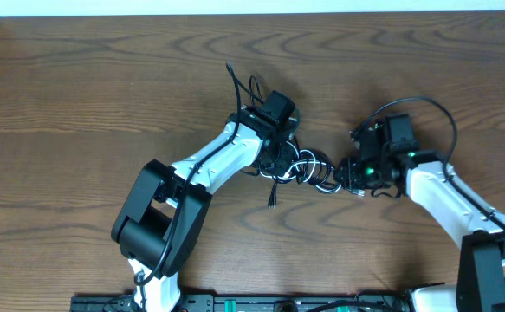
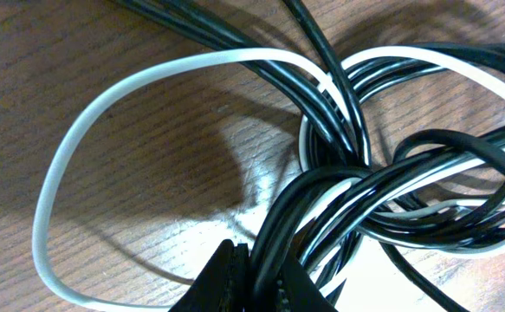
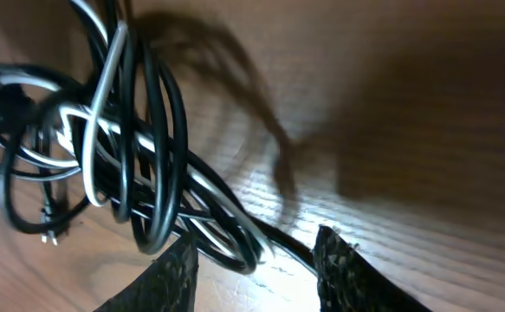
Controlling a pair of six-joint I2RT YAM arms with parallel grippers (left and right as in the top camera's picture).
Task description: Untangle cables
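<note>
**Item 1: cables** (image 1: 308,169). One knotted bundle of thin cords, mostly black. It is held up off the table, between the two grippers and touching both.
- In the left wrist view the cables (image 2: 356,191) cross in a tight knot just ahead of the fingertips and to their right.
- In the right wrist view the cables (image 3: 139,173) pile up ahead of the fingers and to their left, as several overlapping black loops.

**Item 2: white cable** (image 2: 61,173). A single cord that swings out in a wide loop to the left of the left gripper's tips. It then runs into the knot, where black strands cover it in part. Pale strands also show in the right wrist view, threaded through the black loops.

**Item 3: plug** (image 3: 48,234). A small connector on a black end, at the far left of the bundle as the right wrist sees it. Its type cannot be told.

**Item 4: left gripper** (image 1: 280,160) (image 2: 261,282). Its jaws are closed, pinching black strands that run down from the knot into the tips.

**Item 5: right gripper** (image 1: 346,173) (image 3: 254,256). Its fingers (image 3: 170,277) stand apart. A black and a pale strand pass through the gap near the table surface, and neither pad presses on them.

**Item 6: table** (image 1: 105,87). A dark wood-grain top that lies under the bundle and both grippers.
</note>
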